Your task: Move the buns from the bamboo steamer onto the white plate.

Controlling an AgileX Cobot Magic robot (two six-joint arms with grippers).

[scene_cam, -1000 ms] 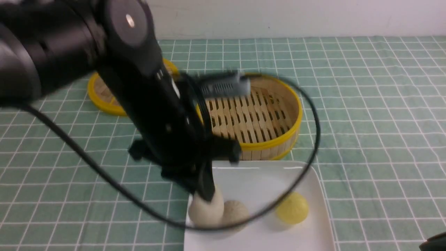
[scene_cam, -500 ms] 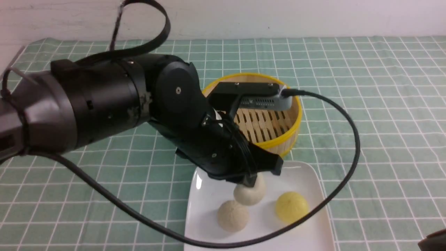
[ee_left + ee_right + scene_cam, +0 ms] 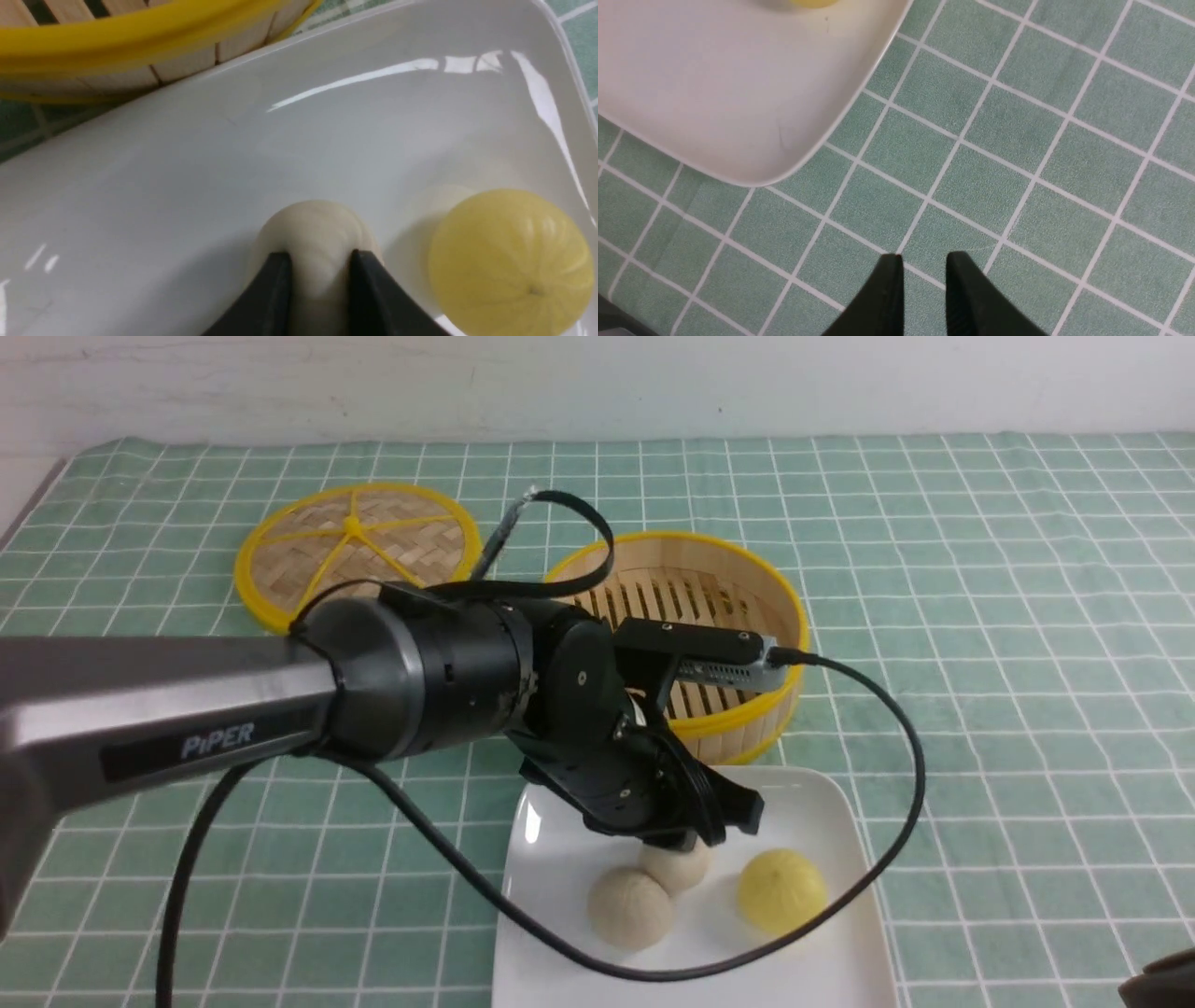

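All three buns lie on the white plate [image 3: 822, 803]: a cream bun [image 3: 630, 907] at the front, a second cream bun [image 3: 680, 866] just behind and touching it, and a yellow bun [image 3: 780, 890] to the right. My left gripper [image 3: 677, 845] reaches down onto that second cream bun [image 3: 317, 224]. Its two fingers are at both of the bun's sides, and it is opening to let go of the bun, which rests on the plate [image 3: 233, 163]. The bamboo steamer [image 3: 784, 616] behind the plate shows no buns. My right gripper [image 3: 924, 259] hovers open over the cloth beside a plate corner [image 3: 714, 93].
The flat woven lid [image 3: 355, 541] lies on the green checked cloth at the back left. The left arm's black cable [image 3: 896, 728] loops from the steamer's right rim over the cloth and back across the plate. The yellow bun [image 3: 509, 261] sits close beside the left fingers.
The left arm has swung down and stretched out low over the table. The cream bun in its fingers travelled from the plate's left edge to the middle and down beside the other cream bun.
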